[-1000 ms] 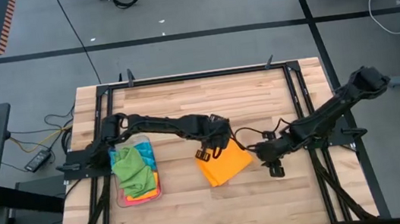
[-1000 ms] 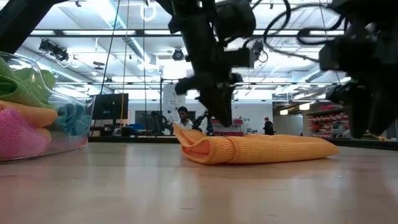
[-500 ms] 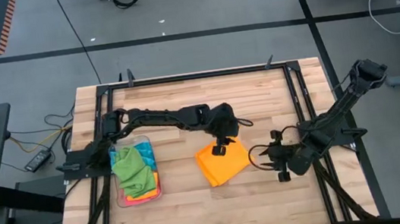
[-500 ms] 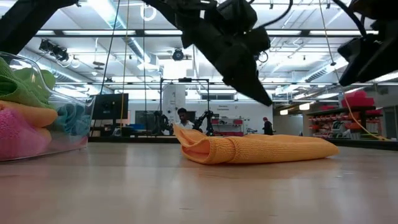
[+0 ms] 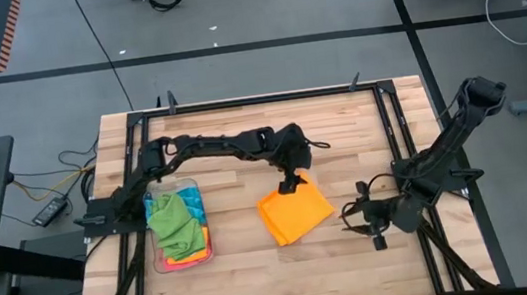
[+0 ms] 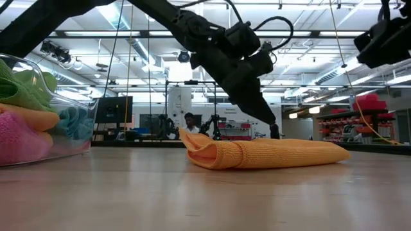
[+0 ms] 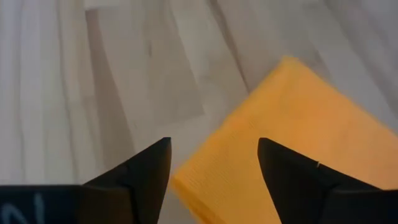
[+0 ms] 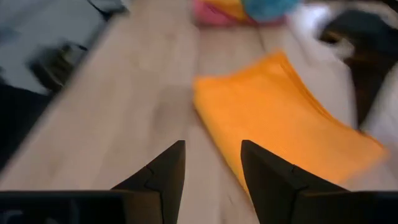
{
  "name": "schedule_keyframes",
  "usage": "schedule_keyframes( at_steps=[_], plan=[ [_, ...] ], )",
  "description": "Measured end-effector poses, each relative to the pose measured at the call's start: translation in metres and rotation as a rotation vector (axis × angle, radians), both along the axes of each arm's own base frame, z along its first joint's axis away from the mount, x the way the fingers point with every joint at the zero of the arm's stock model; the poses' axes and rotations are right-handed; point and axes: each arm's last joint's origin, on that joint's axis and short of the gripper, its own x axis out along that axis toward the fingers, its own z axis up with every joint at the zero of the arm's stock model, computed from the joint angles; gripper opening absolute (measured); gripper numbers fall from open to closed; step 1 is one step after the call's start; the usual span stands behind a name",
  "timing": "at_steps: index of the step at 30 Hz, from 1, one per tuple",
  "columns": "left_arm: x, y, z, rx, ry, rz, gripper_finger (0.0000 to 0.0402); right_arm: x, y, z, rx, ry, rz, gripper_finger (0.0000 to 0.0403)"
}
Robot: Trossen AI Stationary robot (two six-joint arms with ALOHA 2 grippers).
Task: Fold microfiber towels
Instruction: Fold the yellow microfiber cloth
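High view: the folded orange towel (image 5: 296, 214) lies mid-desk (image 5: 342, 128), with the left pincer (image 5: 291, 181) released just above its far edge and the right pincer (image 5: 375, 224) parted, empty, near its right side. Judged next: keep both pincers at the orange towel, the left at its far corner and the right coming in to its right corner. The pile's colours overlap in the clear tray, so individual cloths cannot be counted.

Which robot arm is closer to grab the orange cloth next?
Probably the left. Its end effector hangs open just above the far corner of the folded orange microfiber towel, while the right end effector sits off to the towel's side, apart from it, near the wooden table's edge.
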Motion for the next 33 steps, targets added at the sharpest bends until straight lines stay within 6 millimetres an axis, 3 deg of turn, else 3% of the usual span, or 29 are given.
schedule_keyframes(
  at_steps=[6,12,22,33],
  plan=[
    [0.004,0.009,-0.008,-0.023,-0.038,-0.029,0.0232,0.016,-0.008,0.003,0.116,-0.107,0.140,0.0142],
    [0.002,0.013,-0.021,-0.032,0.017,-0.024,0.0220,0.033,-0.019,0.013,0.122,-0.128,0.201,0.0109],
    [0.001,0.025,-0.036,-0.041,0.045,0.004,0.0218,0.040,-0.022,0.009,0.117,-0.094,0.224,0.0090],
    [-0.003,0.003,-0.048,-0.097,0.176,-0.006,0.0192,0.040,-0.022,0.008,0.110,-0.094,0.227,0.0090]
  ],
)
